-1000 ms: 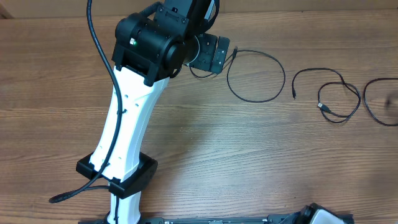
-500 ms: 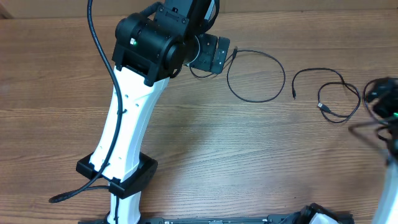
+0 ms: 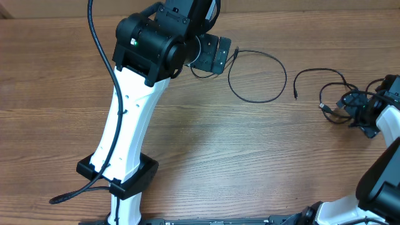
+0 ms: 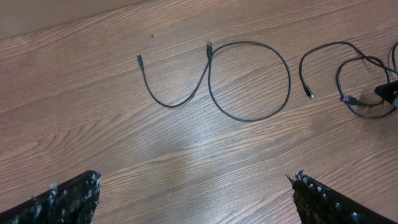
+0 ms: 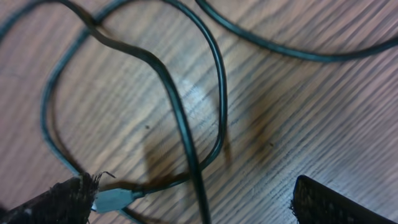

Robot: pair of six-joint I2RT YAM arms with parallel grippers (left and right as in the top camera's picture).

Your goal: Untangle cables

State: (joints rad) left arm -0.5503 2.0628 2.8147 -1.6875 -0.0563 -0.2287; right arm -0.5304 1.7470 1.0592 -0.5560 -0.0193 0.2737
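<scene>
Hovering right claw (image 5: 199, 202), jaws apart, empty, low over tangle (image 5: 179, 118) at bench (image 3: 250, 162) right side. You're at approach step. Next: pinch one strand, draw it clear. Left claw (image 4: 193, 199) apart, empty, above loop (image 4: 290, 78).

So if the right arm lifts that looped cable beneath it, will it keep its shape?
Probably floppy: the cable lies in loose crossing curves, so it should sag. Likely light, being so thin. Its plug may snag a strand.
</scene>
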